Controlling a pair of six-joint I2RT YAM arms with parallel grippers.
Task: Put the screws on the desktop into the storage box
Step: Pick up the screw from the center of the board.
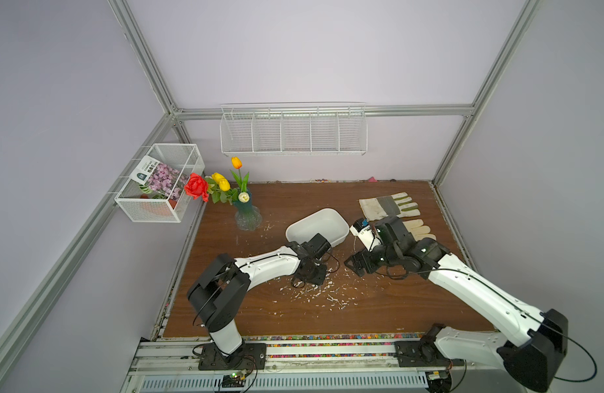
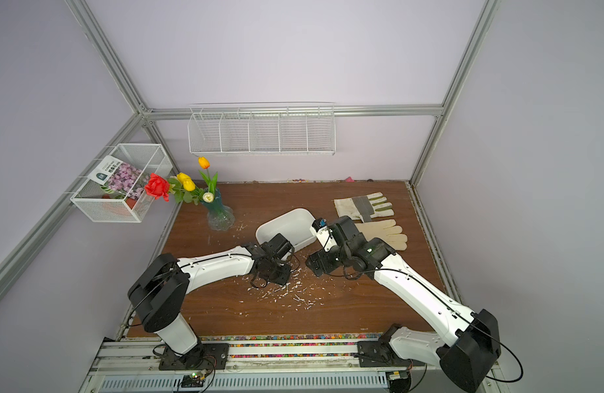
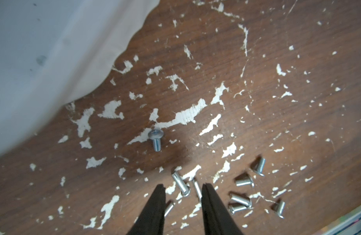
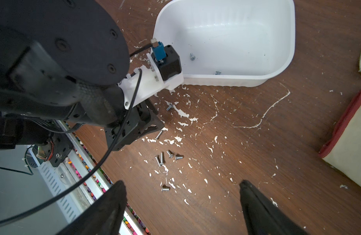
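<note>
**Screw tidy-up: two in the box, most of them left to go**

The storage box (image 1: 322, 223) sits mid-frame in both top views. The right wrist view shows only two screws (image 4: 192, 56) inside it. At least seven more lie loose on the worktop (image 1: 395, 299), just below the box in the frame, between the two arms. The left claw (image 3: 183, 188) is half-closed with a gap, tips straddling two of them, nothing pinched yet. The right claw (image 4: 181, 186) is spread wide and empty, hovering over the same scatter.
</note>
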